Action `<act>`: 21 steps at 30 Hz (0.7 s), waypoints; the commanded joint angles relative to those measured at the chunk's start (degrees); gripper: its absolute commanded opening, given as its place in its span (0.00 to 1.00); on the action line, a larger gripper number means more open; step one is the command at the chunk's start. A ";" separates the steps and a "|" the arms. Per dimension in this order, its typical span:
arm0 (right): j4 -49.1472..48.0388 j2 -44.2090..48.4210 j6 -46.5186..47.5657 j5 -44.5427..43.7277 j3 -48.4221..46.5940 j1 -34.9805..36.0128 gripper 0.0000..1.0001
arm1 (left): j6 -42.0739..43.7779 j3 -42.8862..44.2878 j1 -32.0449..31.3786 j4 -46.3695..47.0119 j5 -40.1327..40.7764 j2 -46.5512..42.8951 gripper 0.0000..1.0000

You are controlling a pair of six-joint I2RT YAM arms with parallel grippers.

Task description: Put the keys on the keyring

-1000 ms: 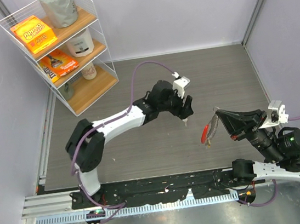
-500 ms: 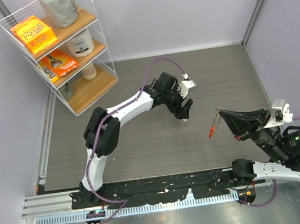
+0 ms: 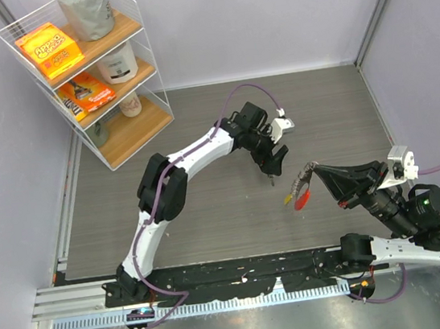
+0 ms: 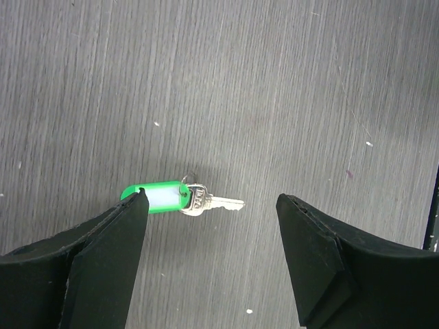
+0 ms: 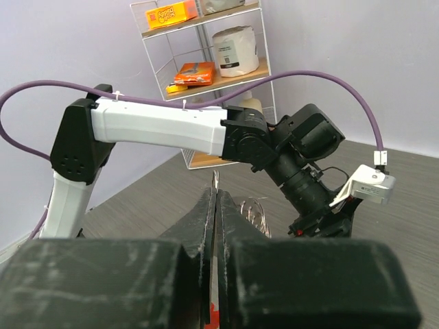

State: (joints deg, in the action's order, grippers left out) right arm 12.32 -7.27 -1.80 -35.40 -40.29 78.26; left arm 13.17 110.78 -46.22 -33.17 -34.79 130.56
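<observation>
Roughly beneath spread left end effector (image 4: 212, 198): green key (image 4: 181, 197).

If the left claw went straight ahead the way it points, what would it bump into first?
Most likely the green key, which lies flat on the table between the fingers of the open left claw. How far below the claw it lies is unclear.

Wire rack (image 3: 130, 132) at your bench's (image 3: 209, 206) far left corner.
You'll see an orange box (image 3: 49, 50) and grey bag (image 3: 86, 12) on top, white tub (image 3: 117, 63) and orange packet (image 3: 85, 95) beneath.
</observation>
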 commanded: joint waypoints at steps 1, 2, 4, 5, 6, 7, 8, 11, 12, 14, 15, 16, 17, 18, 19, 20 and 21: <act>-1.51 0.06 -1.10 0.68 -1.54 -0.04 0.06 | 1.07 5.05 -0.19 -2.60 -3.09 2.15 0.82; -1.51 0.32 -1.10 0.59 -1.54 -0.04 0.06 | 1.16 5.58 -0.10 -2.95 -3.36 2.67 0.82; -1.33 0.50 -1.36 0.68 -1.46 -0.04 0.05 | 1.25 6.64 -0.10 -3.66 -4.23 3.47 0.82; -1.24 0.59 -1.45 0.68 -1.54 -0.04 0.06 | 1.25 6.73 -0.10 -3.75 -4.50 3.64 0.82; -1.16 0.59 -1.54 0.68 -1.46 -0.04 0.05 | 1.25 6.73 -0.10 -3.83 -4.41 3.65 0.81; -0.98 0.59 -1.62 0.59 -1.54 -0.04 0.06 | 1.25 6.55 -0.10 -3.75 -4.41 3.73 0.81; -1.07 0.67 -1.89 0.68 -1.46 -0.04 0.05 | 1.33 6.47 -0.10 -3.75 -4.41 3.73 0.80; -0.98 0.59 -1.89 0.59 -1.28 -0.04 0.06 | 1.25 6.55 -0.19 -4.01 -4.59 4.17 0.79; -1.07 0.67 -1.98 0.68 -1.19 -0.04 0.06 | 1.25 6.64 -0.19 -4.10 -4.59 4.26 0.78; -1.15 0.59 -1.98 0.85 -1.19 -0.04 0.06 | 1.16 6.64 -0.19 -4.18 -4.33 4.26 0.78; -1.24 0.59 -1.98 0.86 -1.37 -0.04 0.06 | 1.07 6.81 -0.19 -4.36 -4.24 4.52 0.78; -1.33 0.41 -2.06 0.94 -1.37 -0.04 0.06 | 0.98 6.99 -0.19 -4.54 -4.24 4.61 0.77; -1.33 0.41 -2.06 1.03 -1.37 -0.04 0.06 | 0.89 7.51 -0.19 -4.89 -4.24 5.14 0.76; -1.42 0.41 -2.06 1.12 -1.45 -0.04 0.06 | 0.81 8.21 -0.19 -5.50 -4.15 5.40 0.76; -1.33 0.50 -2.06 1.03 -1.37 -0.04 0.05 | 0.63 9.01 -0.19 -5.76 -3.89 5.84 0.76; -1.33 0.41 -2.06 1.03 -1.28 -0.04 0.05 | 0.37 9.54 -0.19 -6.46 -3.45 6.28 0.76; -1.42 0.67 -1.98 1.03 -1.37 -0.04 0.05 | 0.11 10.15 -0.19 -6.73 -2.93 6.63 0.76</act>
State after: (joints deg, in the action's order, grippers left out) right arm 12.56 -7.25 -3.22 -34.83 -40.29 78.26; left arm 13.91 116.99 -46.22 -37.93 -37.52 135.55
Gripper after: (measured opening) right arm 0.058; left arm 0.761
